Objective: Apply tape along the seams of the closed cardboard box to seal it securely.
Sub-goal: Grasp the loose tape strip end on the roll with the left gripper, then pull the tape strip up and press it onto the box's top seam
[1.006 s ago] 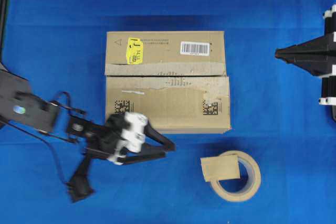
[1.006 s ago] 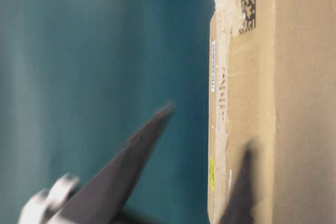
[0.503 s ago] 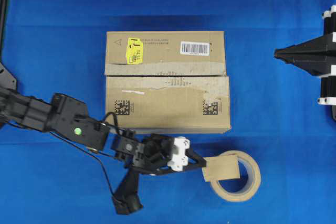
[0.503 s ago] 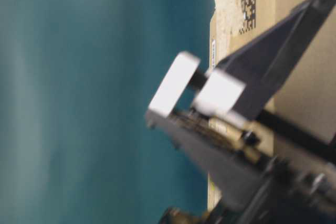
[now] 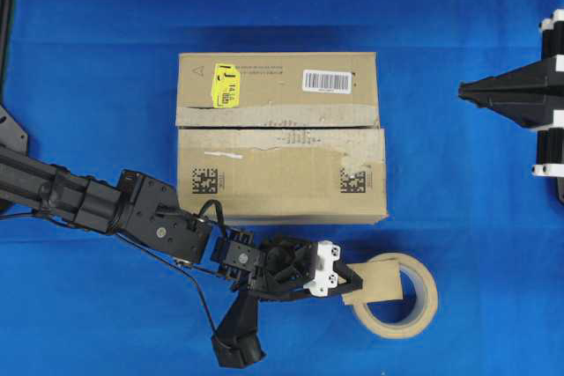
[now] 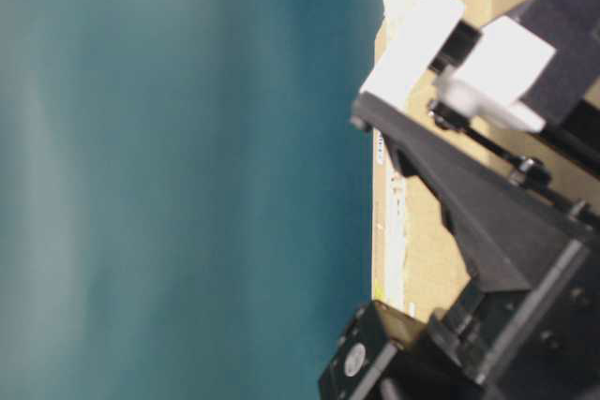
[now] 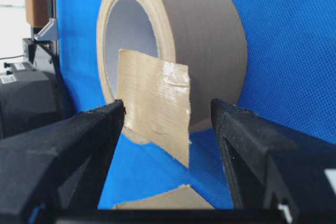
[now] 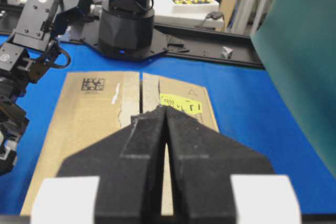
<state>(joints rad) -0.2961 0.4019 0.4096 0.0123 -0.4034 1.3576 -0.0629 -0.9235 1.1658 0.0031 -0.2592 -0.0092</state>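
The cardboard box (image 5: 282,173) lies in the middle of the blue cloth, with its seam (image 5: 282,127) running left to right between torn old tape. The tan tape piece (image 5: 377,283) rests against the rim of the beige tape roll (image 5: 421,305), in front of the box on the right. My left gripper (image 5: 351,281) is open at the piece's left edge. In the left wrist view its fingers stand either side of the tape piece (image 7: 155,108) without touching it. My right gripper (image 5: 464,90) is shut and empty, to the right of the box.
The tape roll (image 7: 205,40) stands just behind the piece in the left wrist view. In the table-level view the left arm's body covers most of the box (image 6: 412,250). The right wrist view looks along the seam (image 8: 140,90) toward the yellow sticker (image 8: 184,103).
My left arm has swung right and forward from the box's front edge to the tape roll, bringing its open fingers around the tape piece. The right arm has not moved.
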